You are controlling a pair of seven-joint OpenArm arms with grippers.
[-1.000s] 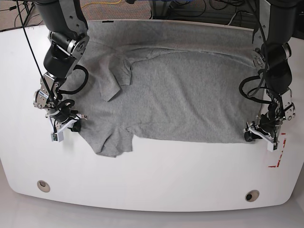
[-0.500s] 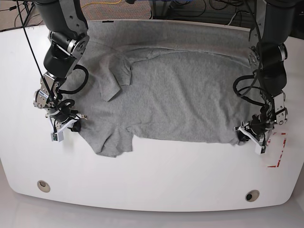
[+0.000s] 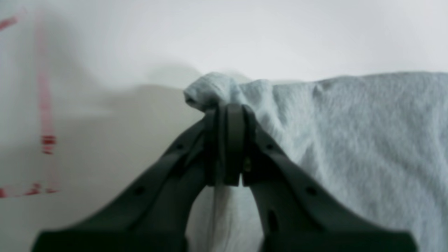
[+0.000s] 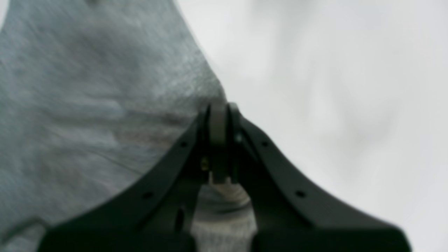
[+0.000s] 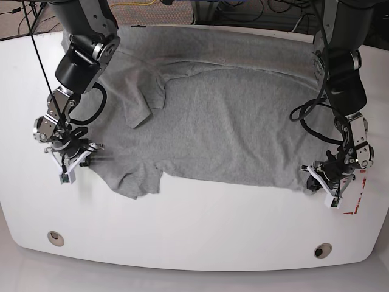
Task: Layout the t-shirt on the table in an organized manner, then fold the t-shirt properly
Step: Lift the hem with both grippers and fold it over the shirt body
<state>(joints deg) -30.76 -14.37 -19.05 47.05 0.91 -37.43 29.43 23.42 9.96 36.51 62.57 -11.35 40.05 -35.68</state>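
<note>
The left gripper (image 3: 227, 115) has its jaws pinched together on a bunched corner of the t-shirt (image 3: 350, 140); a small knob of grey cloth pokes out just past the fingertips, and the rest of the fabric spreads away to the gripper's right in the wrist view. To its left lies bare table (image 3: 105, 140), and further that way the red-outlined mark (image 3: 47, 140) (blurred, only broken strokes show).

The right gripper (image 4: 218, 112) is likewise clamped tight on an edge of the shirt, a thin fold caught between the pads and more cloth hanging below them. From there the fabric runs off to the gripper's left; white tabletop fills the other side.

In the base view the shirt (image 5: 231, 121) lies spread between the two grippers, one sleeve folded over on the body. Farther off, toward the near table edge, sit two grey grommet holes (image 5: 55, 237).
</note>
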